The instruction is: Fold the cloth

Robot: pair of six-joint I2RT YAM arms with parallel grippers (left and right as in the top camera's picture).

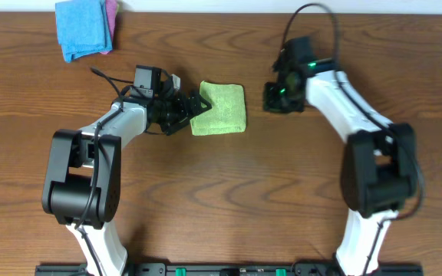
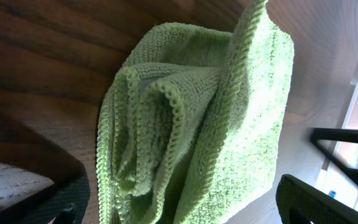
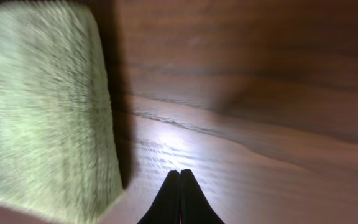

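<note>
The lime-green cloth (image 1: 221,109) lies folded into a small rectangle on the wooden table, at the middle back. In the left wrist view (image 2: 229,118) its stacked edges show loose, uneven layers. I see no white tag. My left gripper (image 1: 196,107) is open at the cloth's left edge, and its two fingers (image 2: 179,190) stand on either side of the near end of the cloth. My right gripper (image 1: 277,97) is shut and empty (image 3: 180,177), just right of the cloth and apart from it. The cloth's right edge shows in the right wrist view (image 3: 42,112).
A bright blue cloth (image 1: 83,27) lies on top of a pink cloth (image 1: 113,14) at the table's back left corner. The table's far edge runs just behind them. Both arm bases stand at the front edge.
</note>
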